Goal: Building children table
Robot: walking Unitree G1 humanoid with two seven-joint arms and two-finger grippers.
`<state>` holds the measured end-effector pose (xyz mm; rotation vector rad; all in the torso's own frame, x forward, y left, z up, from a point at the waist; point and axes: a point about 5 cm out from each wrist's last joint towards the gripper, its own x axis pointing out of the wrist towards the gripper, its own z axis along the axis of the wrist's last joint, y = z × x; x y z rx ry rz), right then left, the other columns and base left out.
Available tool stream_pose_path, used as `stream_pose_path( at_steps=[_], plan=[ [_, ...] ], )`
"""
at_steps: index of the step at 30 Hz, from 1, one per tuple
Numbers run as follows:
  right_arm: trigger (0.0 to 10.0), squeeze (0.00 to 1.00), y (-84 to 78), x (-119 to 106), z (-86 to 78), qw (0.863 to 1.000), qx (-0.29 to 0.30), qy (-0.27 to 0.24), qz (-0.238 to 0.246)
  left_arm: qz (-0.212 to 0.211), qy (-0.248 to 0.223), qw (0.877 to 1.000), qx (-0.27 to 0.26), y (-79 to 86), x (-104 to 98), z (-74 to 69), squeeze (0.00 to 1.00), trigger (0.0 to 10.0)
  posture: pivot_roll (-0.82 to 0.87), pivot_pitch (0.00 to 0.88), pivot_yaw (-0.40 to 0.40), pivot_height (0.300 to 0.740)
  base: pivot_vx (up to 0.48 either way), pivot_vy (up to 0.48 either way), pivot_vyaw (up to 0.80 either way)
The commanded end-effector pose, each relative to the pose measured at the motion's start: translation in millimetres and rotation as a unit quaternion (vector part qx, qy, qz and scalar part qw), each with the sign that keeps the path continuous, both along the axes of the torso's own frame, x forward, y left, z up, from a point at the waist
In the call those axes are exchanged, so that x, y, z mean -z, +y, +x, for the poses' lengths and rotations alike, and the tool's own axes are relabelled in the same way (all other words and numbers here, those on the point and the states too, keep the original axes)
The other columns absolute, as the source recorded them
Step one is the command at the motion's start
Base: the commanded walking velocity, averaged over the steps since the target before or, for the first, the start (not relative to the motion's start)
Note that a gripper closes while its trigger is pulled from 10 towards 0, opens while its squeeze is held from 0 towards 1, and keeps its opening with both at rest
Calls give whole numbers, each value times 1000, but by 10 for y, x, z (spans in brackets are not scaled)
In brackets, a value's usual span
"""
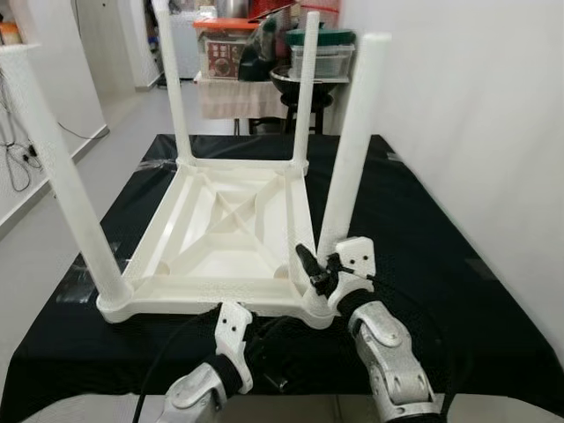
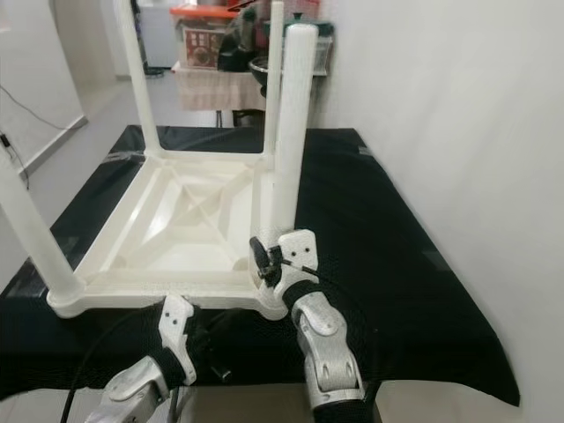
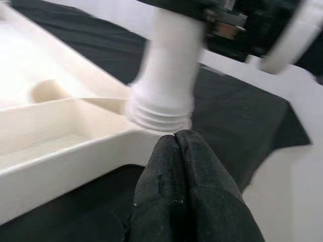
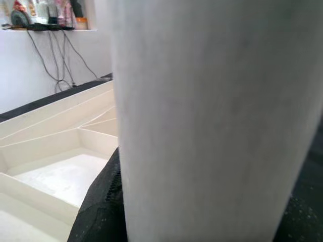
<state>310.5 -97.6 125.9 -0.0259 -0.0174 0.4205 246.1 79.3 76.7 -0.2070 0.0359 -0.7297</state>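
Note:
A white plastic children's table (image 1: 220,231) lies upside down on a black cloth (image 1: 423,229), with all its legs pointing up. My right gripper (image 1: 321,273) is shut on the near right leg (image 1: 352,150) just above its threaded base. In the right wrist view that leg (image 4: 212,116) stands right against the camera, with one black finger (image 4: 101,201) beside it. My left gripper (image 3: 175,136) is low at the table's front edge, just short of the same corner. It is shut with nothing held.
The near left leg (image 1: 70,194) and two far legs (image 1: 174,88) stand tall. A white wall (image 1: 476,106) runs close on the right. Boxes and containers (image 1: 264,53) crowd the back. Cables (image 1: 18,150) hang at the left wall.

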Motion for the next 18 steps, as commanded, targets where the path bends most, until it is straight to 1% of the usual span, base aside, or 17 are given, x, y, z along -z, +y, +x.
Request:
stream_pose_path(
  at_steps=[1, 2, 3, 4, 5, 6, 8, 9, 10, 11, 12, 13, 14, 15, 16, 17, 18],
  plan=[
    [0, 0, -80, 378, -49, 996, 7, 71, -44, 3, 1, 1000, -5, 9, -8, 10, 0, 10000, 6, 0, -53, 740, 0, 0, 0],
    [0, 0, -80, 378, -49, 996, 7, 71, -44, 3, 1, 1000, -5, 9, -8, 10, 0, 10000, 6, 0, -53, 740, 0, 0, 0],
    [0, 0, -129, 394, -13, 995, 27, 69, -60, 3, 0, 1000, -7, 11, -10, 11, 0, 10000, 5, 0, -52, 740, 0, 0, 0],
    [10000, 0, -147, 386, 4, 995, 29, 66, -64, 2, 1, 1000, -6, 10, -13, 12, 0, 10000, -2, 0, -48, 740, 0, 0, 0],
    [10000, 0, -155, 373, 9, 995, 30, 65, -66, 2, 1, 1000, -5, 9, -15, 14, 0, 10000, -2, 0, -48, 740, 0, 0, 0],
    [10000, 1000, -149, 331, 2, 996, 33, 58, -67, 1, 3, 1000, -4, 9, -15, 13, 0, 10000, -5, 0, -42, 740, 0, 0, 0],
    [10000, 1000, -89, 252, -10, 998, 4, 48, -46, 0, 4, 1000, -4, 10, -17, 15, 0, 10000, -4, 0, -43, 740, 0, 0, 0],
    [10000, 1000, -89, 252, -10, 998, 4, 48, -46, 0, 4, 1000, -4, 10, -17, 15, 0, 10000, -4, 0, -43, 740, 0, 0, 0],
    [10000, 1000, 1, 111, -2, 996, -77, 39, -1, 0, 4, 1000, -3, 11, -20, 20, 0, 10000, -7, 0, -39, 740, 0, 0, 0],
    [10000, 1000, 34, 52, -4, 993, -112, 35, 15, -1, 4, 1000, -3, 11, -20, 22, 0, 10000, -7, 0, -39, 740, 0, 0, 0],
    [10000, 1000, 34, 52, -4, 993, -112, 35, 15, -1, 4, 1000, -3, 11, -20, 22, 0, 10000, -7, 0, -39, 740, 0, 0, 0],
    [10000, 1000, 50, -65, 12, 985, -170, 19, 17, -1, 4, 1000, -3, 11, -20, 26, 0, 10000, -8, 0, -38, 740, 0, 0, 0],
    [10000, 1000, 50, -65, 12, 985, -170, 19, 17, -1, 4, 1000, -3, 11, -20, 26, 0, 10000, -8, 0, -38, 740, 0, 0, 0],
    [10000, 471, 41, -118, 18, 977, -210, 14, 12, -1, 4, 1000, -3, 9, -20, 27, 0, 10000, -8, 0, -38, 740, 0, 0, 0],
    [10000, 471, 41, -118, 18, 977, -210, 14, 12, -1, 4, 1000, -3, 9, -20, 27, 0, 10000, -8, 0, -38, 740, 0, 0, 0],
    [10000, 0, 3, -194, 29, 962, -274, 6, -6, -2, 5, 1000, -3, 7, -20, 30, 0, 10000, -6, 0, -40, 740, 0, 0, 0],
    [10000, 0, 3, -194, 29, 962, -274, 6, -6, -2, 5, 1000, -3, 7, -20, 30, 0, 10000, -6, 0, -40, 740, 0, 0, 0]
  ],
)
